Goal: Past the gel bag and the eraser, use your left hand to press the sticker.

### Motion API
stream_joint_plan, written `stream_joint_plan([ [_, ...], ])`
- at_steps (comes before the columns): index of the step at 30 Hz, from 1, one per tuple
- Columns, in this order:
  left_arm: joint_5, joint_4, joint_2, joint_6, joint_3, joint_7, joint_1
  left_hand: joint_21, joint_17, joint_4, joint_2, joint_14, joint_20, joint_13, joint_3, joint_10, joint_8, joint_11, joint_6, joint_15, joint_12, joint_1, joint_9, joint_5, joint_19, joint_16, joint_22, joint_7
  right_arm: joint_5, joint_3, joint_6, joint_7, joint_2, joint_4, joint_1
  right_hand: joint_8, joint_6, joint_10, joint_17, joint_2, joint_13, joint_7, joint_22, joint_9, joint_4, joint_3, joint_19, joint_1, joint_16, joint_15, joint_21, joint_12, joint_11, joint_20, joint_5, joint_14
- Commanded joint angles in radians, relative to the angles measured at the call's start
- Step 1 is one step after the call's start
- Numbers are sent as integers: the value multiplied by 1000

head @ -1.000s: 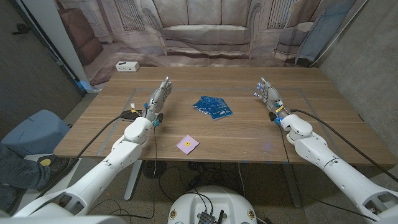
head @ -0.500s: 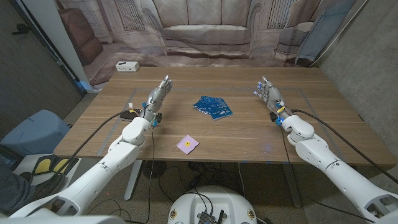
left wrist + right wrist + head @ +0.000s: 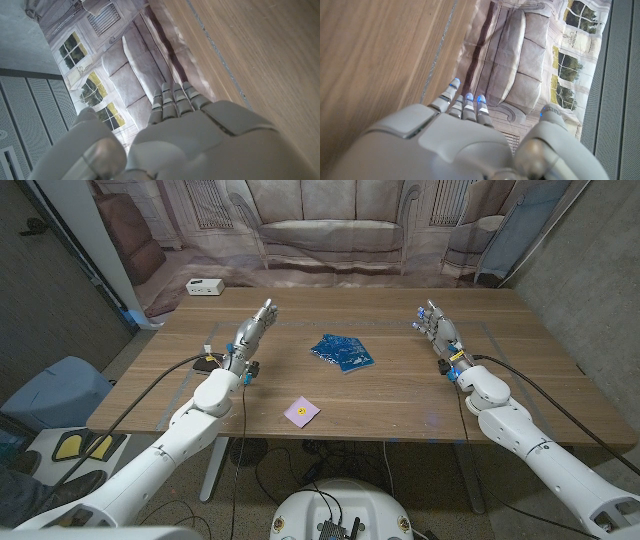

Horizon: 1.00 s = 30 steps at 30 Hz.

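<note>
While both arms reached over the tabletop (image 3: 400,395), the left robot hand (image 3: 252,333) stood with fingers extended, holding nothing; the right robot hand (image 3: 437,328) likewise. Blue gel bag (image 3: 343,351): centre. Pink sticker (image 3: 302,412): near front edge, well apart from both.

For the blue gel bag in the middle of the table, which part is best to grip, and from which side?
The gel bag lies flat and tilted, corners pointing outward. Probably best is pinching its left corner, coming from the left hand's side, since no upright part offers a hold. The hand must come low over the table.
</note>
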<state>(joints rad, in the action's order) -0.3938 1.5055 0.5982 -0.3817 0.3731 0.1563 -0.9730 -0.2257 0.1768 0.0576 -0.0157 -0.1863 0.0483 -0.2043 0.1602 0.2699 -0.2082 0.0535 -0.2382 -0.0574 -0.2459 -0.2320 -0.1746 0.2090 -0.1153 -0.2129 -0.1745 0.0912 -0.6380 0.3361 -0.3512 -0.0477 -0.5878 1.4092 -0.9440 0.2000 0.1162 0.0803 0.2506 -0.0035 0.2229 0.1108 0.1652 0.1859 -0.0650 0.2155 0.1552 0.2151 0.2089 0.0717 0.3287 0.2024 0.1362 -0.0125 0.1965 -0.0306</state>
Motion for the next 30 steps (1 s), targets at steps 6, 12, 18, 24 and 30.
stream_joint_plan([
  [6, -11, 36, 44, -104, -44, -42, -83, -6, 3, -9, -9, -33, 5, -1, -6, 29, -10, -1, -27, 1, -12, -8, -4, -1, -28, -7, -3, 1, 5, 6, 40, 42, -6, 68, -31, 3, 7, 3, 0, 0, -3, 2, 4, 2, 0, -4, 4, -9, -3, 8, -4, 1, 5, -3, -1, -1],
  [12, -8, 52, 66, -131, -68, -51, -112, -9, 3, -12, -10, -55, 13, 1, -8, 54, -12, 0, -48, 3, -18, -10, -4, -1, -49, -9, -3, 2, 20, 9, 31, 64, -1, 88, -47, 2, 8, 6, -2, 1, -5, 2, 4, 1, 0, -5, 10, -11, -1, 8, -5, 2, 6, -1, -1, 4],
  [18, 25, 91, 88, -136, -94, -24, -158, -8, 3, -13, -10, -61, 16, 1, -8, 58, -11, 2, -53, 4, -18, -11, -4, -2, -54, -8, -3, 1, 27, 11, 31, 76, -3, 110, -63, 2, 11, 10, -4, 2, -7, 2, 4, 1, -1, -6, 12, -11, 0, 9, -8, 3, 5, 1, -1, 7],
  [24, 56, 132, 117, -137, -128, 0, -210, -7, 3, -16, -11, -84, 19, 2, -11, 82, -13, -20, -78, 16, -23, -13, -5, -2, -69, -9, -3, -7, 40, 5, 29, 108, -4, 138, -84, 6, 27, 27, -8, 4, -12, 1, 4, 1, -4, -7, 31, -9, 4, 4, -8, 8, 5, -3, -1, 21],
  [30, 65, 126, 111, -191, -146, -2, -239, -5, 3, -18, -12, -89, 19, 3, -12, 82, -12, -12, -84, 17, -20, -14, -5, -2, -72, -7, -3, -4, 51, 0, 32, 133, -12, 172, -113, 6, 30, 30, -10, 6, -13, 0, 4, 1, -5, -6, 33, -8, 4, 5, -10, 8, 3, -4, -1, 22],
])
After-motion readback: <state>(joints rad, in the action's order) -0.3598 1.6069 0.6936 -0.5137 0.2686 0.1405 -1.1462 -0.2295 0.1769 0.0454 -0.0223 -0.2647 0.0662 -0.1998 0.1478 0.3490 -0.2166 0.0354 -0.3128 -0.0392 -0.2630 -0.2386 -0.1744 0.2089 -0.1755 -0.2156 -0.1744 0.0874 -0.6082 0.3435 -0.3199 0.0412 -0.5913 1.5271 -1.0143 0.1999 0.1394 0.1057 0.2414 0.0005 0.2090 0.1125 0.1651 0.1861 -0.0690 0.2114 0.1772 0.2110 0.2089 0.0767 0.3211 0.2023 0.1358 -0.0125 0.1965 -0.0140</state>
